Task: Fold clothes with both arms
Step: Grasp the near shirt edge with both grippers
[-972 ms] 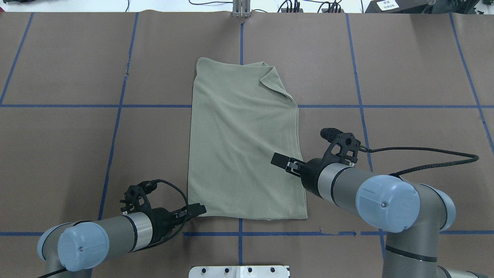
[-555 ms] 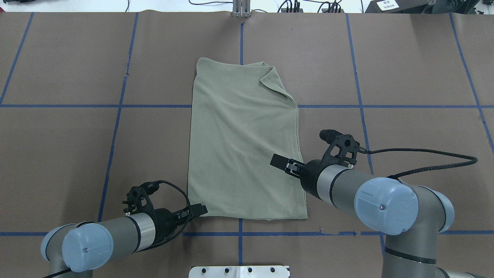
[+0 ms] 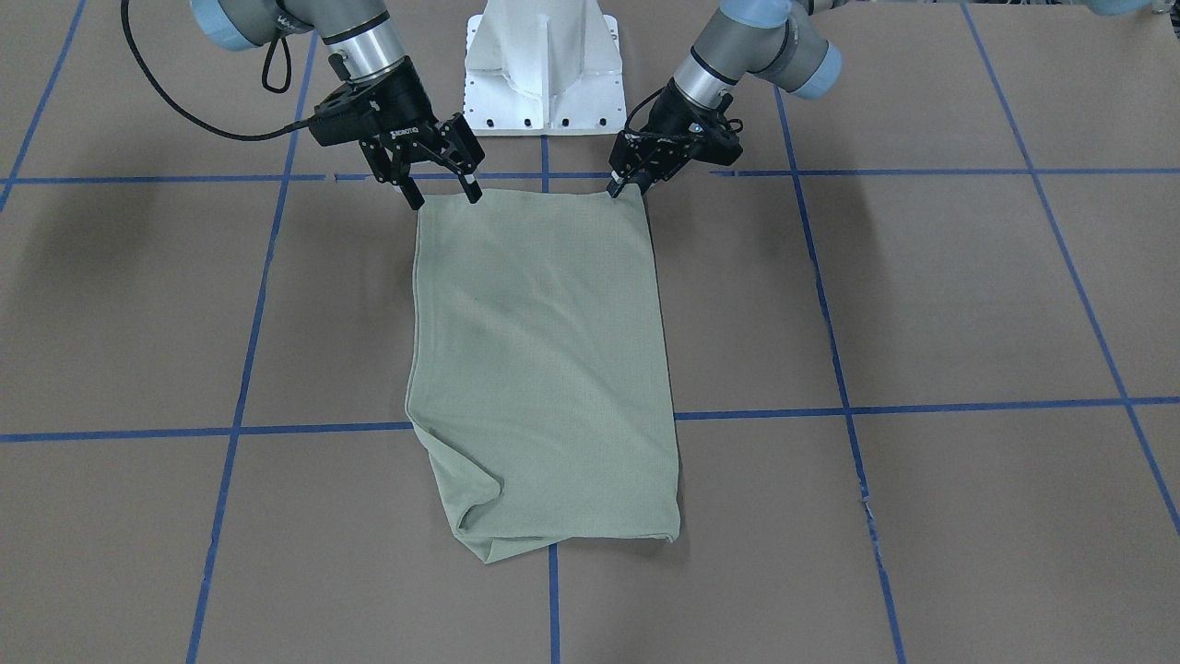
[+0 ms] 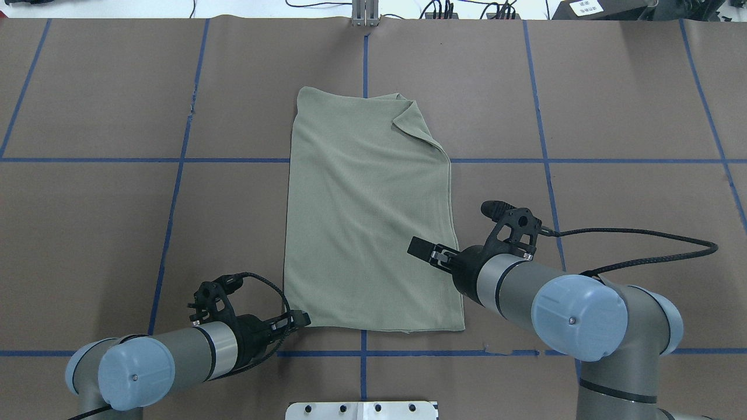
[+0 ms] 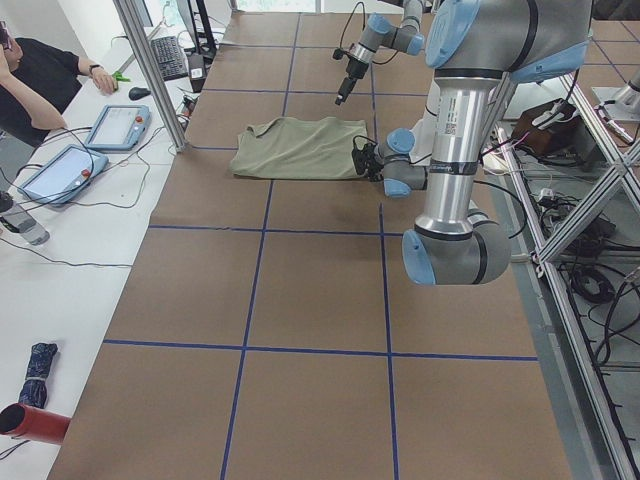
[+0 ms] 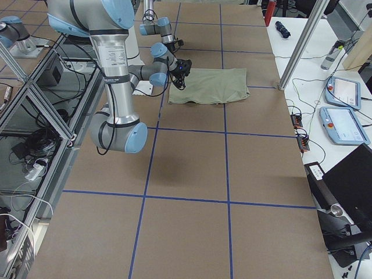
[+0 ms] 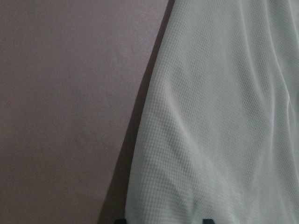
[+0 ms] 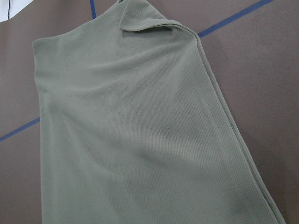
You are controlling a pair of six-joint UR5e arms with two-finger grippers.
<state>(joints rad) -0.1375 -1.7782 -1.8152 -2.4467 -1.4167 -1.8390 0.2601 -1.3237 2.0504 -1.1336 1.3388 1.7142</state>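
Sage-green shirt [image 4: 367, 216] lies flat mid-table [image 4: 613, 105], folded into a long rectangle that runs away from the robot. Its near hem is close to the blue tape line [image 4: 467, 352] that crosses in front of the base. The far right corner has a small flap [image 4: 415, 123] turned over, and the cloth shows soft wrinkles. No logo or tag can be made out. The left gripper [image 3: 615, 189] is low at the near left corner of the shirt, its tip right at the cloth edge. The left wrist view is filled with knit fabric next to bare table, and two dark fingertips [image 7: 206, 220] barely show at the bottom edge, set apart. They're about half open, not pinching the cloth. The right gripper [image 3: 442, 195] is raised over the near right corner with its jaws spread wide and holding nothing. The right wrist view looks down the whole shirt to the far flap, with no finger in frame. Each arm reaches in from its own side. The white pedestal base [image 3: 544, 65] sits between them at the near table edge. In the exterior left view, a person [image 5: 40, 75] sits past the far side of the table beside two tablets [image 5: 115, 127].
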